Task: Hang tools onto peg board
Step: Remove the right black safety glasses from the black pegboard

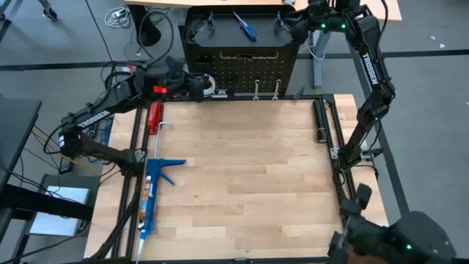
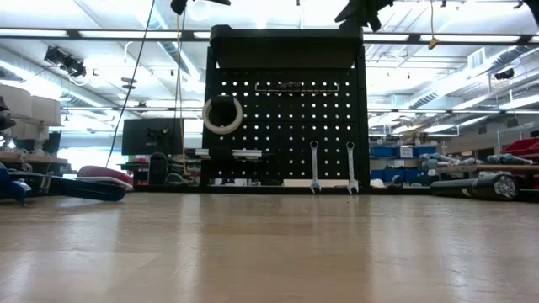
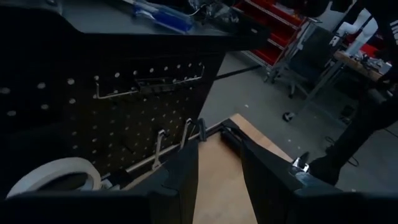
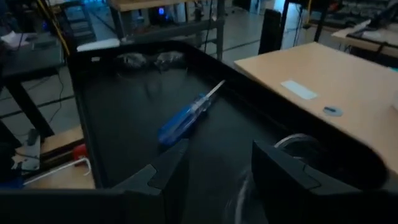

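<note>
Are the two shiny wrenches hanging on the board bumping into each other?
Apart. In the low view the two wrenches hang side by side on the peg board, with a column of holes showing between them.

Around my pale wooden tabletop (image 1: 249, 176) I see a grey floor (image 1: 432, 95) strewn with cables, another light wooden desk (image 4: 323, 74) off to one side, red shelving (image 3: 273, 31), a dark monitor (image 2: 152, 135), and bright strip lights (image 2: 455, 35) along an open industrial ceiling.
</note>
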Controlling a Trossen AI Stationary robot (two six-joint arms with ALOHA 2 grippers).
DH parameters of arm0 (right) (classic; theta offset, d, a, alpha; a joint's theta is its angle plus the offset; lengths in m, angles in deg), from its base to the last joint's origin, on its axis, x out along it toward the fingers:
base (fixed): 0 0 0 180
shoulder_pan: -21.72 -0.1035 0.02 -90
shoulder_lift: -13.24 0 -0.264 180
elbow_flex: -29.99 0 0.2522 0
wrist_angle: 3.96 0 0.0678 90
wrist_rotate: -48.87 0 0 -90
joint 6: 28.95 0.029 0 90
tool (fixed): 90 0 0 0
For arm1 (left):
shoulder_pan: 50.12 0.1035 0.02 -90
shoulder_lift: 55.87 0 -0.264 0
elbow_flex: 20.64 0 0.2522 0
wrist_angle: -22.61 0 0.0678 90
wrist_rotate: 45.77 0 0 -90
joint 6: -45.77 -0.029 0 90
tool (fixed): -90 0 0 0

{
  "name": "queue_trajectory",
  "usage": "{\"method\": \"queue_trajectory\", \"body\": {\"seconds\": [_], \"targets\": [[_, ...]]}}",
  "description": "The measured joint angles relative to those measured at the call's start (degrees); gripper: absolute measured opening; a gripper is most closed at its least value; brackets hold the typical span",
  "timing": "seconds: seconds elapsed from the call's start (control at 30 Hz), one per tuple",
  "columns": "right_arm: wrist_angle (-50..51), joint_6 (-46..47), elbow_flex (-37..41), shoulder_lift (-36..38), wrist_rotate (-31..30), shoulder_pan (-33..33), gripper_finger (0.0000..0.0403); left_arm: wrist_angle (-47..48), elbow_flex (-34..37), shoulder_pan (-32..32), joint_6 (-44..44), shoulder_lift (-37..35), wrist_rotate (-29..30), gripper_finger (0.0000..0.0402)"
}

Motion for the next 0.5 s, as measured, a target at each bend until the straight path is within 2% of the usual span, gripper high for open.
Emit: {"method": "queue_trajectory", "body": {"seconds": [0.17, 0.37, 0.5], "targets": [[0.5, 0.2, -1.4, 0.8, -3.3, -3.0, 0.0174, 0.0, 0.0, 0.0, -0.3, 0.0, 0.9, 0.0126], [-4.8, 9.3, -1.7, 2.8, -4.5, -6.1, 0.0174, -0.1, 0.0, 0.0, -3.9, 0.0, 0.9, 0.0126], [-4.4, 9.3, -1.5, 4.3, -10.2, -8.9, 0.0174, -0.1, 0.0, 0.0, -4.5, -0.1, 0.5, 0.0126]]}}
